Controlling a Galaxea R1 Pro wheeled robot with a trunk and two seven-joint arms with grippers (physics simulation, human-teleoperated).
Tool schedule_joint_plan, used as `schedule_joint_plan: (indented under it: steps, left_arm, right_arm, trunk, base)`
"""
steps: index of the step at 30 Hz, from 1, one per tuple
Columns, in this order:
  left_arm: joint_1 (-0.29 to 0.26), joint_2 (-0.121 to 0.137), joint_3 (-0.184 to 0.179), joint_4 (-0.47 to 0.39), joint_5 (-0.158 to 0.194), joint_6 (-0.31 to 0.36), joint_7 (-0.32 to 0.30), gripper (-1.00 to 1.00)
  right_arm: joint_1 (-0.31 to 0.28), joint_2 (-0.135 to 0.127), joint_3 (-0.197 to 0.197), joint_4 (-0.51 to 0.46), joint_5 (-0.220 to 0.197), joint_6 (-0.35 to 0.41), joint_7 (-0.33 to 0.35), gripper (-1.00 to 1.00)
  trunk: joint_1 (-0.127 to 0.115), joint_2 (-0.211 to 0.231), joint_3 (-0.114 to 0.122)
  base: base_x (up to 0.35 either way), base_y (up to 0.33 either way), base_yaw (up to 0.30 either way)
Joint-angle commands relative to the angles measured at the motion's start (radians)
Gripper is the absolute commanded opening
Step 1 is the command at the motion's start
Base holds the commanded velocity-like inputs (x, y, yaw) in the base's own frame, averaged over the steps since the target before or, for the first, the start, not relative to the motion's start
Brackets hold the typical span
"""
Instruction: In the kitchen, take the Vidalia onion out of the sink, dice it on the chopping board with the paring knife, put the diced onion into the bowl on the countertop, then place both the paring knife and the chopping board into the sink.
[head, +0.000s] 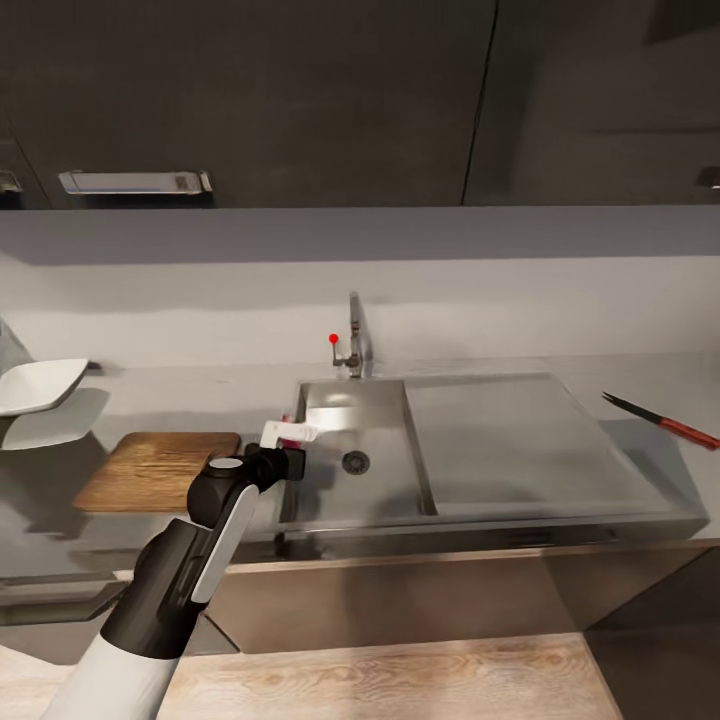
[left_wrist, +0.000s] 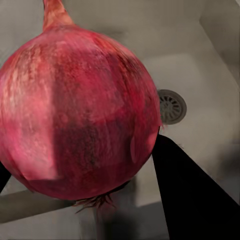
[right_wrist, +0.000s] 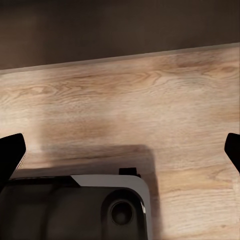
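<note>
The Vidalia onion (left_wrist: 75, 115), pink-red and round with a stem tip, looms large in the left wrist view, pinched between the two dark fingers (left_wrist: 192, 197). My left gripper (head: 292, 432) reaches into the left side of the sink (head: 395, 495) and is shut on the onion, with the round drain (left_wrist: 171, 106) just beyond it. The chopping board (head: 160, 468) lies on the countertop (head: 200, 392) left of the sink. At the far left sits the white bowl (head: 35, 385). The paring knife (head: 665, 420) lies on the counter at the far right. My right gripper (right_wrist: 122, 152) hangs open over the wooden floor.
A chrome tap (head: 355, 340) with a red dot stands behind the basin. The flat drainboard (head: 510, 440) spreads to the right of it. Dark upper cabinets (head: 300, 100) hang above the grey wall. Part of my own base (right_wrist: 75, 207) shows under the right gripper.
</note>
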Motion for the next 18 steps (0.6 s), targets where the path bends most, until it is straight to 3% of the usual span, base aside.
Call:
schedule_joint_plan:
  steps: [1,18]
  left_arm:
    - [-0.001,0.000,-0.001,-0.001,0.008,0.004,0.008,-1.00]
    - [-0.001,0.001,-0.001,0.000,0.008,0.004,0.008,-1.00]
  right_arm:
    - [0.000,-0.001,0.006,-0.002,-0.011,-0.002,0.003,1.00]
    - [0.000,-0.003,0.006,-0.002,-0.011,-0.002,0.003,1.00]
  trunk:
    - [0.001,-0.002,-0.002]
    - [0.001,-0.002,-0.002]
  base:
    - [0.000,0.306,0.000]
    - [0.000,0.306,0.000]
